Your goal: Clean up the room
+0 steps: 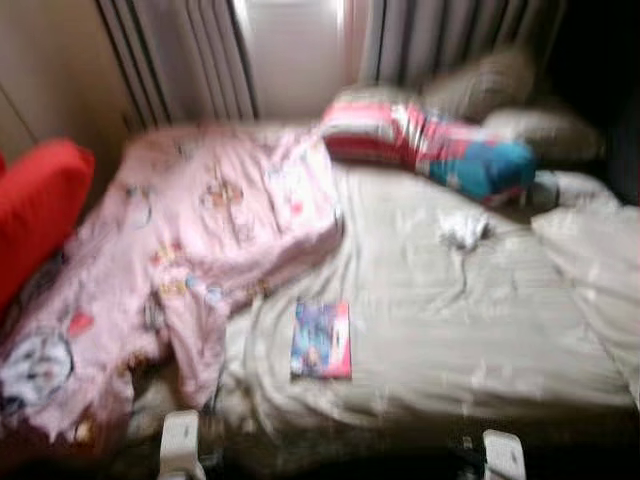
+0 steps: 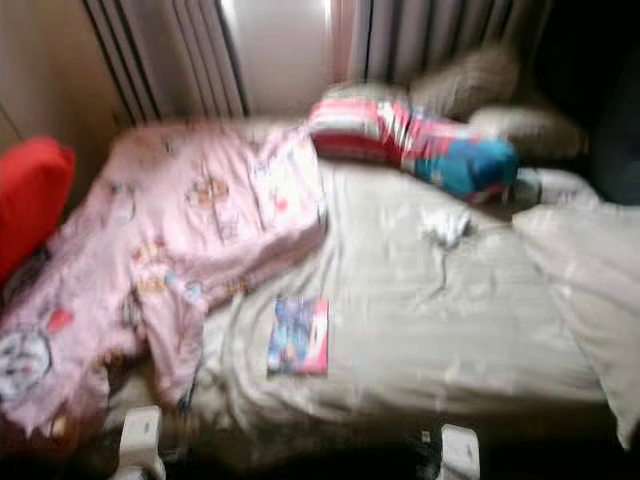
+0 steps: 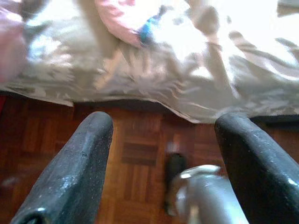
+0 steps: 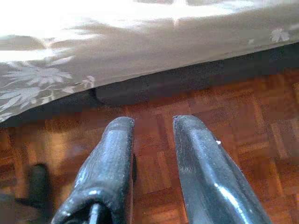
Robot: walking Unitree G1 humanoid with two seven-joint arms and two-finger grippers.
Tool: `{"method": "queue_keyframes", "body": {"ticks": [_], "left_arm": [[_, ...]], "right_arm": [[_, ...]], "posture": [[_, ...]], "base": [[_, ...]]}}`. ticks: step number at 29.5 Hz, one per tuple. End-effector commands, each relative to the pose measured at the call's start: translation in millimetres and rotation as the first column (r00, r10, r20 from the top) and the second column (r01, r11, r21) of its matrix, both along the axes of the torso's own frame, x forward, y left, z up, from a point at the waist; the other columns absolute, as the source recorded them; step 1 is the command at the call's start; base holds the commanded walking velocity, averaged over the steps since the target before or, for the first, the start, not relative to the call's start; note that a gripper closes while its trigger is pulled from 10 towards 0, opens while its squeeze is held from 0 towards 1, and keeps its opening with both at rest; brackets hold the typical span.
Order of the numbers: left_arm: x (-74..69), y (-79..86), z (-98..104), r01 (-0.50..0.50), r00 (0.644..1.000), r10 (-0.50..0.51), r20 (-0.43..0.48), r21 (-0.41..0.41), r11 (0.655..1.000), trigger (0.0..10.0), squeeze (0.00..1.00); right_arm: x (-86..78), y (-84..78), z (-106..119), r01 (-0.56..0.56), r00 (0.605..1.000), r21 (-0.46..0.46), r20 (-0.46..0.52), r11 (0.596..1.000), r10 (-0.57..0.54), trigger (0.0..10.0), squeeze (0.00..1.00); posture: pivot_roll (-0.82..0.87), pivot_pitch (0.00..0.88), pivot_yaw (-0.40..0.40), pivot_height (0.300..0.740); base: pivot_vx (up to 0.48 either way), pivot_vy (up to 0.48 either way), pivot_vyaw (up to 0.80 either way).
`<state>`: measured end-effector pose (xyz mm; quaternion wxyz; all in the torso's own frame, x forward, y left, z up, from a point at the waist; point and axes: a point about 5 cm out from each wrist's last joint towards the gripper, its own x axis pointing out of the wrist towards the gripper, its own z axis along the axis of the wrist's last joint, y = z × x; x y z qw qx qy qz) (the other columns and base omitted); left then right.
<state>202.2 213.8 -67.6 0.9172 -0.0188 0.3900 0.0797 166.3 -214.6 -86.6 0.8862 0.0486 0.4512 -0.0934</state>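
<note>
A bed (image 1: 450, 330) covered by a beige sheet with a faint leaf pattern is seen from its near edge, the head views being blurred. A pink printed blanket (image 1: 190, 240) is spread in a rumple over the left half of the bed, its lower end hanging over the near left corner. A small colourful book (image 1: 321, 340) lies flat on the sheet close to the near edge, just beside the blanket's fold. A crumpled white cloth (image 1: 463, 230) lies further back, toward the right side. At the far edge a red, pink and blue striped pillow (image 1: 430, 145) is laid across the bed, with two beige pillows (image 1: 545, 130) behind it by the grey curtains (image 1: 190, 60). A red cushion (image 1: 35, 205) sits off the bed's left edge.

The left gripper (image 3: 163, 140) is held low over a dark wooden parquet floor (image 3: 140, 154) before the bed's near edge, its two black fingers (image 3: 79, 172) spread wide apart with nothing between them. The right gripper (image 4: 153, 135) is likewise held over the parquet beside the overhanging sheet, its fingers (image 4: 110, 168) drawn close together with only a narrow gap, and nothing is gripped.
</note>
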Motion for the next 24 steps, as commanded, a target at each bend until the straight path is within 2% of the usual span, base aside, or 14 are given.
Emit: {"method": "queue_keyframes", "body": {"ticks": [1, 15, 24], "left_arm": [[-3.5, 9.0, -0.2, -0.012, 1.0, 0.012, -0.014, 0.02, 1.0, 10.0, 0.0], [-2.5, 9.7, 1.0, -0.012, 1.0, 0.011, 0.002, 0.019, 1.0, 10.0, 0.0], [0.3, 8.1, 4.0, -0.011, 0.998, 0.01, 0.059, 0.014, 1.0, 10.0, 0.0]], "right_arm": [[4.0, 6.7, 0.5, -0.018, 1.0, 0.01, 0.009, 1.0, 0.018, 10.0, 0.0], [4.6, 7.6, 0.7, -0.025, 1.0, 0.01, 0.012, 1.0, 0.025, 10.0, 0.0], [5.6, 5.3, 2.4, 0.038, 0.998, 0.019, 0.055, 0.999, -0.039, 10.0, 0.0]], "posture": [[0.04, 0.019, 0.007, 0.74], [0.04, 0.021, 0.008, 0.74], [0.05, 0.026, -0.001, 0.74]], "base": [[0.0, 0.0, 0.64], [0.0, 0.0, 0.8], [0.0, 0.0, 0.0]]}}
